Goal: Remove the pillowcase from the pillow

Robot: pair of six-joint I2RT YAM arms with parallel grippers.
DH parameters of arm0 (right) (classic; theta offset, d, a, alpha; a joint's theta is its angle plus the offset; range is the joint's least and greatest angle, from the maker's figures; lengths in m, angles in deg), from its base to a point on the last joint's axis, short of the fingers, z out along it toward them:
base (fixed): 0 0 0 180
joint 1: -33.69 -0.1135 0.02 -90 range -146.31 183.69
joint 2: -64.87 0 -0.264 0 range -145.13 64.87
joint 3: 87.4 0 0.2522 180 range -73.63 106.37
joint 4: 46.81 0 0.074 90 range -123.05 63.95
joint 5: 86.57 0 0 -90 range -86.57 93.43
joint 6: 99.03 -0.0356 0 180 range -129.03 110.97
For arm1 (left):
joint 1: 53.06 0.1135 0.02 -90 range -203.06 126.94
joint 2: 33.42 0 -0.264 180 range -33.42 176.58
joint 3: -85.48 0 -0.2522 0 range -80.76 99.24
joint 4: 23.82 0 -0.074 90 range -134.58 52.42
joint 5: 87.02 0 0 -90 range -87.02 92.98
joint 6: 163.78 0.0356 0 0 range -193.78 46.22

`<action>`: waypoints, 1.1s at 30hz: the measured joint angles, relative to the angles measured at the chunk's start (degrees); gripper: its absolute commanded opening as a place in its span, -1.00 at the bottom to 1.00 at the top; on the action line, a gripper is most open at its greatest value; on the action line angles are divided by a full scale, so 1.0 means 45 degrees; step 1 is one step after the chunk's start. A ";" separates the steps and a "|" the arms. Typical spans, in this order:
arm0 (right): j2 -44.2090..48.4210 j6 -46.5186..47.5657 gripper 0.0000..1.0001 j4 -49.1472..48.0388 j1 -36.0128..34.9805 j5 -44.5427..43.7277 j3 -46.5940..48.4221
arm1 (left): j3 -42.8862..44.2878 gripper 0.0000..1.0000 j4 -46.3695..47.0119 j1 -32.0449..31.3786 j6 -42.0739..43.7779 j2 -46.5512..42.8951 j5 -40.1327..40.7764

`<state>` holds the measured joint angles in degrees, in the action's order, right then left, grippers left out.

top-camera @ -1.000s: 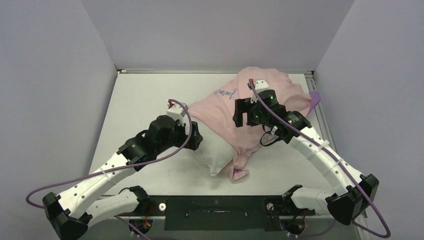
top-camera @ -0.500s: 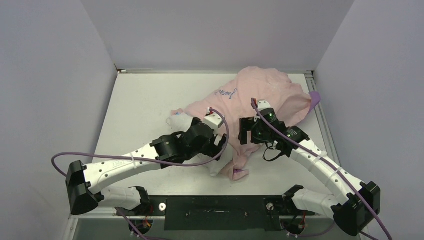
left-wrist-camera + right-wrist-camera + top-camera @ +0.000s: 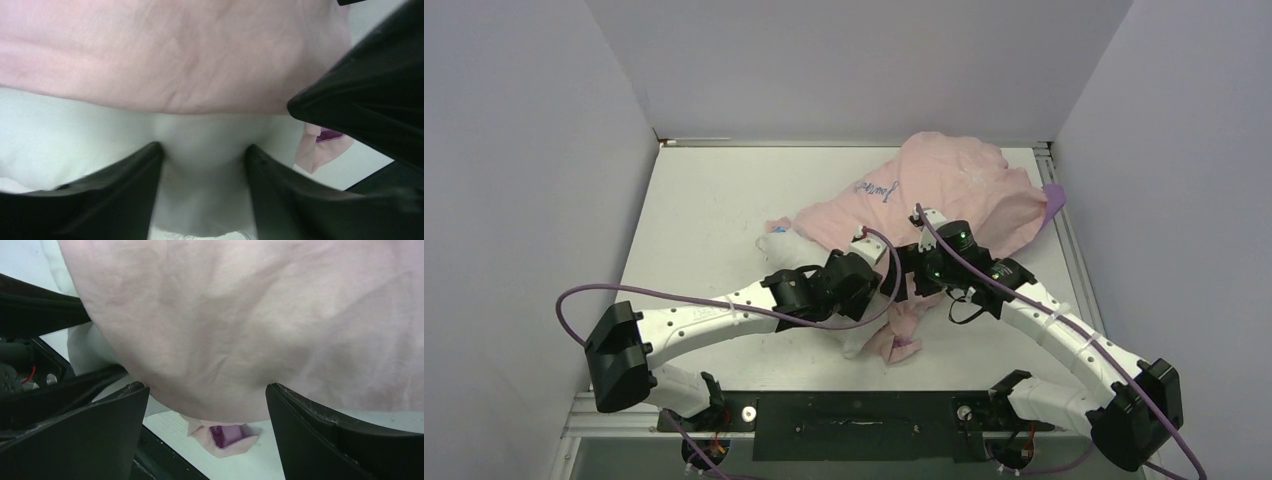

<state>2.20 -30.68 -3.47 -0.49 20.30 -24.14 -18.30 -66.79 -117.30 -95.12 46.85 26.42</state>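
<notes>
Table (image 3: 704,200): pale top that carries everything; both arms reach in from its near edge.
Pillowcase (image 3: 944,180): turned pale pink side out, heaped from the far right corner down toward the middle of the near edge. A purple hem (image 3: 227,435) shows at its lowest fold.
Pillow (image 3: 75,130): mostly hidden inside the cover. One plain white corner sticks out of the cloth mouth near the middle of the near edge.
Left gripper (image 3: 203,147): set over that bare corner, one finger on each side and white stuffing bulging between them. The fingers touch the cushion, but it cannot be told whether they have bitten firmly.
Right gripper (image 3: 206,387): fingers spread wide and empty, straddling a hanging bulge of pink cloth just beside the left gripper.
Step in hand: judged to be anchoring the pillow with the left arm, so that the right arm can take the cloth.
How to do it well: close the left fingers on stuffing alone, with no pink cloth caught between them. Let the right fingers pinch one layer near the mouth, then draw toward the far right corner, away from the held corner.
Risk: the two wrists sit nearly touching, and a pinch that takes in both cover and cushion would drag them together.
</notes>
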 measured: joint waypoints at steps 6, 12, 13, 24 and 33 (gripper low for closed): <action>-0.0330 0.0097 0.96 -0.0529 0.0000 0.0359 -0.0636 | -0.0189 -1.00 0.0199 0.0355 -0.0413 0.0131 0.0010; -0.1127 0.0291 0.08 -0.0622 0.0000 0.0131 -0.1205 | -0.0189 -1.00 0.0209 0.0763 -0.0447 0.0112 -0.0272; -0.1224 0.0311 -0.15 -0.0607 0.0000 0.0049 -0.1234 | -0.0189 -1.00 0.0199 0.0874 -0.0437 0.0083 -0.0355; -0.1875 0.0559 -0.89 -0.0442 0.1273 -0.2511 -0.0597 | -0.0136 -1.00 -0.0738 0.2905 0.0262 -0.1379 -0.1229; -0.1865 0.0962 -0.45 -0.0996 0.3104 -0.1880 0.1379 | 0.1200 -1.00 -0.2443 0.3609 0.0913 -0.1957 -0.1627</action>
<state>-6.20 -26.35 -7.95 13.48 11.84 -17.93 -12.90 -77.79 -101.06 -91.01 38.04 19.10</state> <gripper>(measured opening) 0.124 0.058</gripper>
